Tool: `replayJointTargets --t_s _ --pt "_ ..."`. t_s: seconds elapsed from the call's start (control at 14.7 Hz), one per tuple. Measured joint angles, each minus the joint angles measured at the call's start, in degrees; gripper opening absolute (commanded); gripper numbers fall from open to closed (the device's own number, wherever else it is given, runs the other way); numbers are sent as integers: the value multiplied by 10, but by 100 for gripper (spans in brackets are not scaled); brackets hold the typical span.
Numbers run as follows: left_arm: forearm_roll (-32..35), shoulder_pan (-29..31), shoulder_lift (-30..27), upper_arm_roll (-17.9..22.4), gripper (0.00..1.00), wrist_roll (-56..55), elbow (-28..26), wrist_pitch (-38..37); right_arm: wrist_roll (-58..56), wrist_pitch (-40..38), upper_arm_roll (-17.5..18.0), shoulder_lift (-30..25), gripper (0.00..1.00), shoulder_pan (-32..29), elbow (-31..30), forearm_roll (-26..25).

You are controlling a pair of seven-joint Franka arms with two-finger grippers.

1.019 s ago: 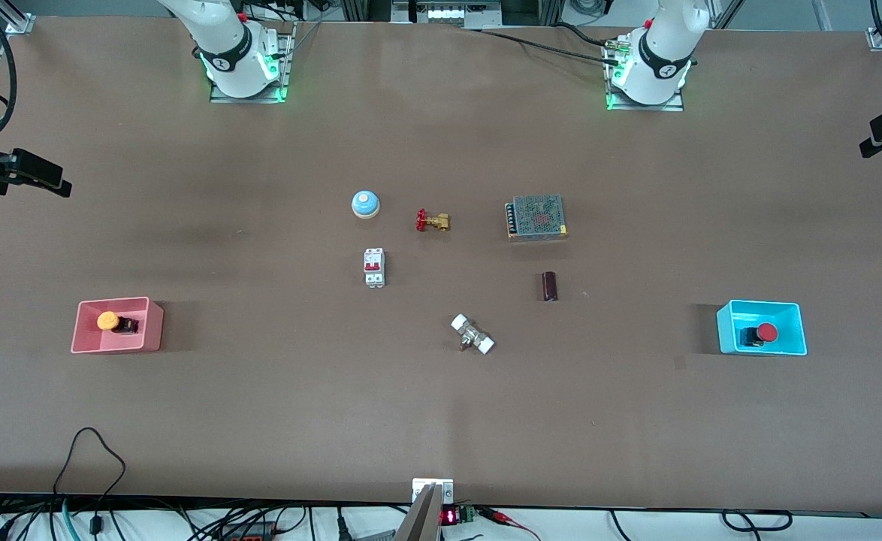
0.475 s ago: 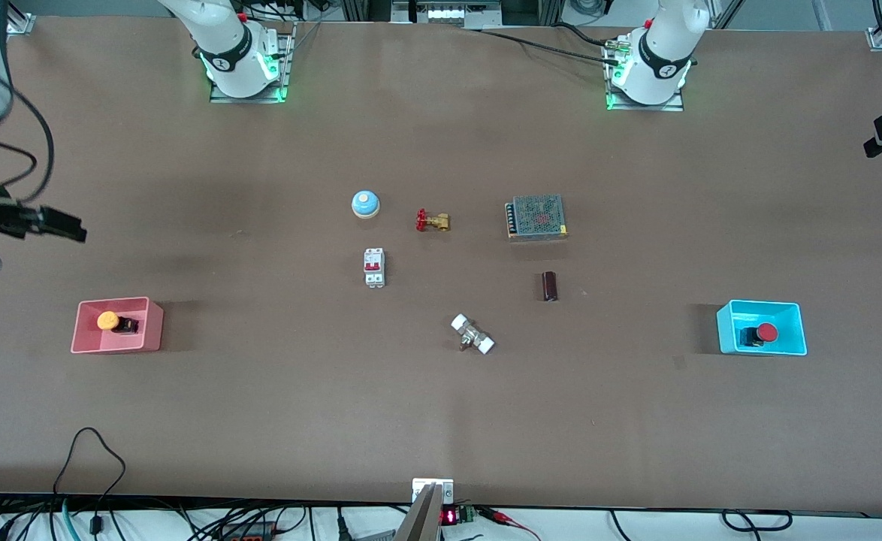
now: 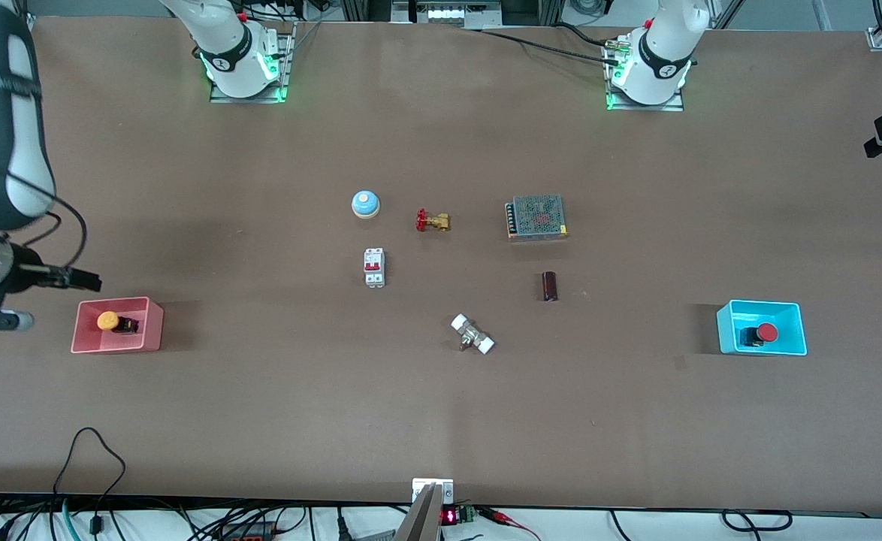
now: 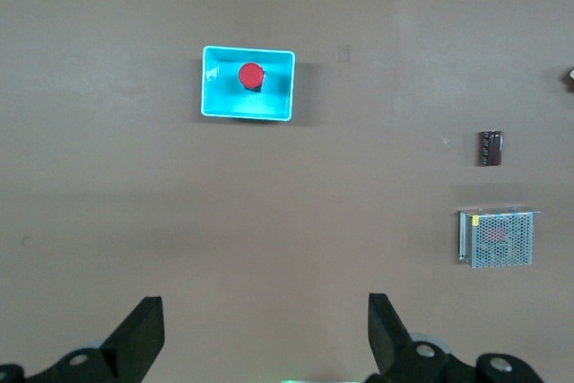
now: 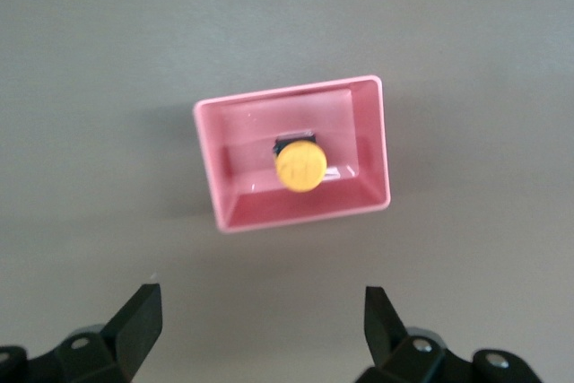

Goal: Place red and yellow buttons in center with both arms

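The orange-yellow button (image 3: 107,320) lies in the pink bin (image 3: 152,330) at the right arm's end of the table. The red button (image 3: 766,331) lies in the cyan bin (image 3: 726,330) at the left arm's end. My right gripper (image 5: 261,298) is open and empty, high up beside the pink bin (image 5: 224,195) and the yellow button (image 5: 299,167). My left gripper (image 4: 265,307) is open and empty, high over bare table, well apart from the cyan bin (image 4: 215,87) and the red button (image 4: 250,73). The centre tabletop (image 3: 441,278) is bare brown.
Around the centre lie a blue-and-white bell (image 3: 365,204), a red-handled brass valve (image 3: 432,221), a metal mesh box (image 3: 536,217), a white breaker (image 3: 374,267), a dark cylinder (image 3: 550,286) and a white-ended fitting (image 3: 472,334).
My right arm has swung down along the table's end toward the pink bin. The left arm has barely moved. Both buttons stay in their bins.
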Motion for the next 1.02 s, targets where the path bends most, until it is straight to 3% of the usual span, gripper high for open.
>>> replayJointTargets --t_s 0.34,0.75,1.02 --pt "0 0 0 0 100 2 0 2 -48 67 0 63 100 -14 2 0" --pt "0 0 0 0 100 3 -1 3 -59 105 0 99 100 -18 4 0" --pt "1 0 17 0 100 3 -30 60 -71 117 0 115 100 -18 6 0"
